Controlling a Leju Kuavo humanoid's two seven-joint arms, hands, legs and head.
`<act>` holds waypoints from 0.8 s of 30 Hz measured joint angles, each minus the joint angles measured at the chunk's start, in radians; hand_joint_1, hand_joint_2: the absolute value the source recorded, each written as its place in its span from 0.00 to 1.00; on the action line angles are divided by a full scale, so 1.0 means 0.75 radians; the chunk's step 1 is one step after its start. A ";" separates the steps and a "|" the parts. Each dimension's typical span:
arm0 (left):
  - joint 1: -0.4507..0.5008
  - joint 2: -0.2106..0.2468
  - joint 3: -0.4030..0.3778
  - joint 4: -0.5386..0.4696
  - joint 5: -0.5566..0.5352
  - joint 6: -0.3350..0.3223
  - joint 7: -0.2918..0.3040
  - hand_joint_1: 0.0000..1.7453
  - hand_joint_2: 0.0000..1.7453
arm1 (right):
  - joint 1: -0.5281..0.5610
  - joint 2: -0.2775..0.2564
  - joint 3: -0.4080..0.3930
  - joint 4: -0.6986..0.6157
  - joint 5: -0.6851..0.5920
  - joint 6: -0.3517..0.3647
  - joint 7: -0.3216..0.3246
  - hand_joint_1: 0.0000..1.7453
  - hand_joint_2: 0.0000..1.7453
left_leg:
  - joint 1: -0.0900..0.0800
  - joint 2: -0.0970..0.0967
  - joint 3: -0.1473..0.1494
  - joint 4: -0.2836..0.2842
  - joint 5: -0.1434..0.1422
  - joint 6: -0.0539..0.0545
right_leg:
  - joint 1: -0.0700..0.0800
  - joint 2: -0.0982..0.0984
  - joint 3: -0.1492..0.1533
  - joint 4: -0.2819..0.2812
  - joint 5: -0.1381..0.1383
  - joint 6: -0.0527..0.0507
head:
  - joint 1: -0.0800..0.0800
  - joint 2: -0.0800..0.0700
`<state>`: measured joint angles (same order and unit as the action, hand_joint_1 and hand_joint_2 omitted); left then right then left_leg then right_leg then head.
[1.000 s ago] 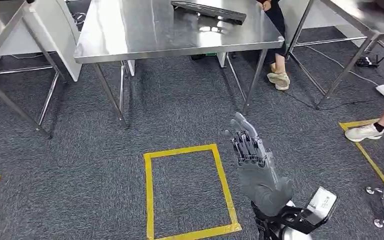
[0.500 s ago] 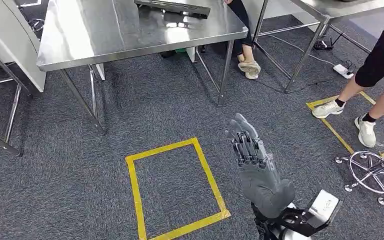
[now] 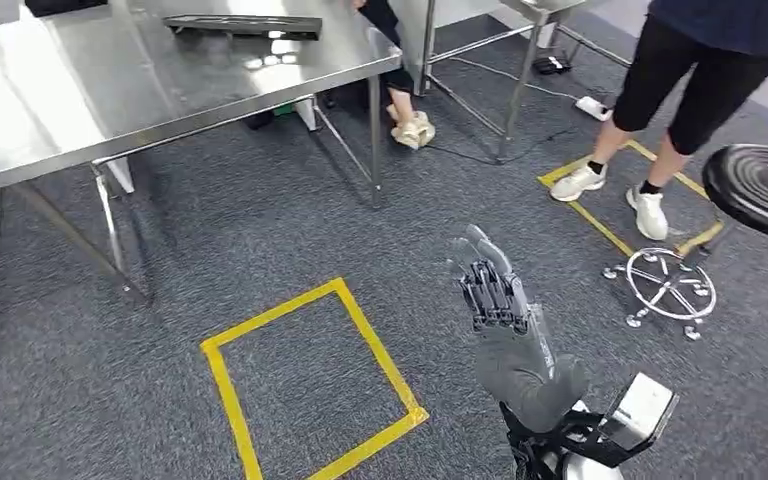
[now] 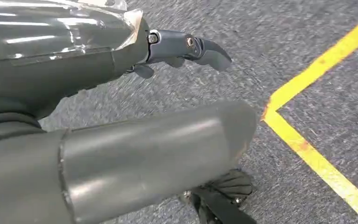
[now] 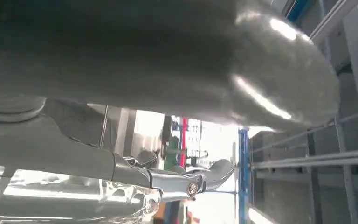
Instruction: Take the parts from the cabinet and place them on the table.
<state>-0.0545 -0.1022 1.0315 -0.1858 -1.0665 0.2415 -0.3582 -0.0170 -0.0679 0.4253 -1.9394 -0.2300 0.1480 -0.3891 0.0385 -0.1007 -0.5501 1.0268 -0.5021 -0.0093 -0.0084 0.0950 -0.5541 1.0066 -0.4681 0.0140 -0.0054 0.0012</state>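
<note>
Right hand (image 3: 505, 310) empty, fingers apart; left hand (image 4: 98, 93) mostly hidden, grip unclear.

The robot's grey right hand (image 3: 508, 318) has dark ribbed fingers (image 3: 487, 290) and a smooth grey cover over its palm, joined to a black wrist bracket (image 3: 560, 440) that carries a small white box-shaped camera module (image 3: 642, 410).

No readable text, labels or numbers; white tag (image 3: 643, 408) at right wrist possibly printed, illegible.
</note>
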 joint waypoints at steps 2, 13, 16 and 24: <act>0.001 0.002 -0.016 0.000 -0.021 -0.040 0.015 0.00 0.00 | 0.008 -0.001 0.001 0.002 0.002 -0.002 -0.011 0.00 0.00 | -0.012 0.026 -0.002 -0.004 -0.007 0.009 | -0.013 0.026 -0.022 0.002 0.007 0.022 | 0.003 0.000; 0.007 0.011 -0.021 0.001 -0.019 -0.156 0.047 0.00 0.00 | 0.057 -0.013 0.002 0.002 0.020 -0.024 -0.037 0.00 0.00 | -0.013 0.231 0.006 -0.021 0.006 0.051 | -0.012 -0.144 -0.112 0.181 -0.055 0.072 | 0.015 0.000; 0.006 0.014 -0.021 0.003 -0.018 -0.208 0.046 0.00 0.00 | 0.043 -0.014 0.003 0.002 0.018 -0.023 -0.037 0.00 0.00 | -0.032 0.265 0.019 -0.018 -0.005 0.031 | 0.004 -0.239 -0.006 -0.001 -0.008 0.049 | 0.016 0.000; 0.006 0.017 -0.022 0.004 -0.002 -0.266 0.068 0.00 0.00 | 0.028 -0.018 0.000 0.005 0.014 -0.020 -0.037 0.00 0.00 | -0.019 0.132 -0.126 0.334 -0.211 -0.001 | -0.012 -0.112 -0.016 -0.010 0.015 -0.017 | 0.001 0.000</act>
<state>-0.0498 -0.0896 1.0151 -0.1831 -1.0681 0.0424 -0.3071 0.0044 -0.0813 0.4250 -1.9360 -0.2197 0.1327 -0.4165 0.0244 -0.0018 -0.6446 1.2774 -0.6602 -0.0102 -0.0175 0.0110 -0.5658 0.9989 -0.4572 0.0012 -0.0046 0.0011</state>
